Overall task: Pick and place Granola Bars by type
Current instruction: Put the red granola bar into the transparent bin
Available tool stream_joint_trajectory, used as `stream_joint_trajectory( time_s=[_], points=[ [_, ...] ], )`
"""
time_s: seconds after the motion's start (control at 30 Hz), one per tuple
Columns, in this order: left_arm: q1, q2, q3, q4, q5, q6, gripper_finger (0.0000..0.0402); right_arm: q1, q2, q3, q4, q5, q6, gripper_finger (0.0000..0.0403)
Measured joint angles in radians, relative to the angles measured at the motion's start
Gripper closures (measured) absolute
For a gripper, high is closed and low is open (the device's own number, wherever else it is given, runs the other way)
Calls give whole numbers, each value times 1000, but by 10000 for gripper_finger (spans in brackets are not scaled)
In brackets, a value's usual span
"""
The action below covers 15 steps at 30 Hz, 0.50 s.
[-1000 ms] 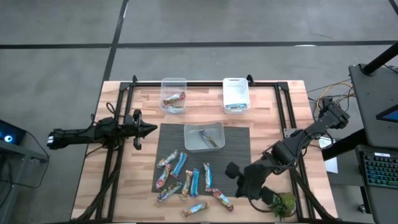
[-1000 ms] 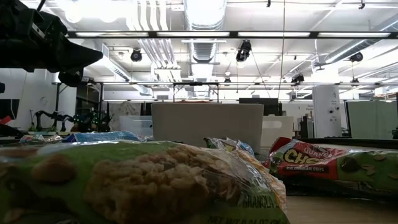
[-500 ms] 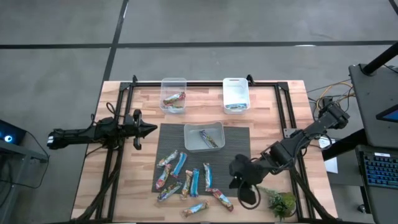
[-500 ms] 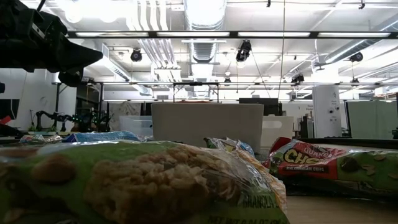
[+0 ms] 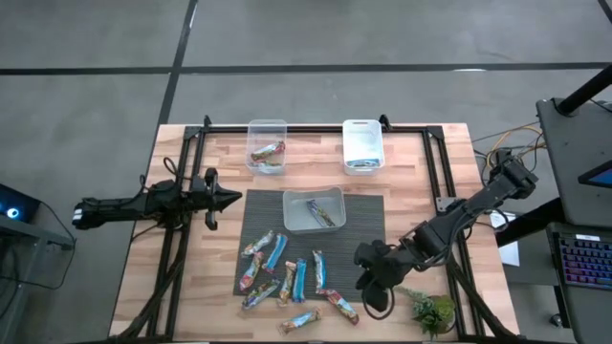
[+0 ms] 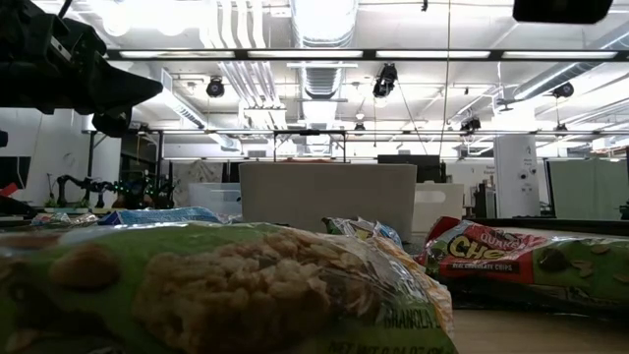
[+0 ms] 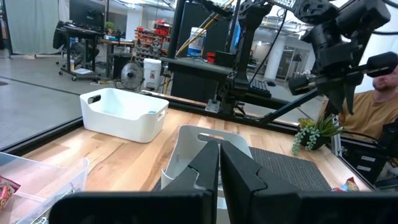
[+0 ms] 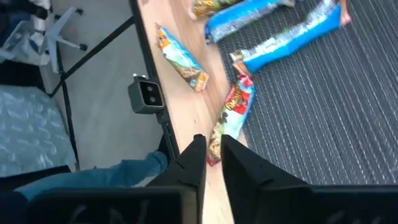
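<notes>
so the right gripper (image 5: 368, 287) hangs over the near edge of the dark mat (image 5: 368, 215), beside the red bar (image 8: 235, 115) lying half on mat, half on wood. its fingers sit nearly together w/ only a thin gap and nothing between them. the loose granola bars (image 5: 287, 277) are spread across the mat's near side, blue and multicoloured mixed, a few touching. sorted ones already sit in the clear tub (image 5: 267, 145) (red/tan), the white tub (image 5: 361, 145) (blue), plus one in the middle tub (image 5: 314, 210).

to do this well, imo: spread the fingers before dropping, line them across the bar's narrow width, come straight down, pinch mid-length so it won't droop. avoid nudging the small plant (image 5: 435, 311) close by.

left gripper (image 5: 229, 199) waits at the mat's left edge, fingers pressed together.
</notes>
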Motion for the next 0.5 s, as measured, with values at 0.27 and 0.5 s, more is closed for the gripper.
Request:
stream_joint_trajectory(
  time_s=[0.27, 0.5],
  points=[
    [0, 0, 0, 0, 0, 0, 401, 0, 0, -66, 111, 0, 107, 265],
    [0, 0, 0, 0, 0, 0, 401, 4, 0, -140, 333, -9, 183, 211]
  ],
)
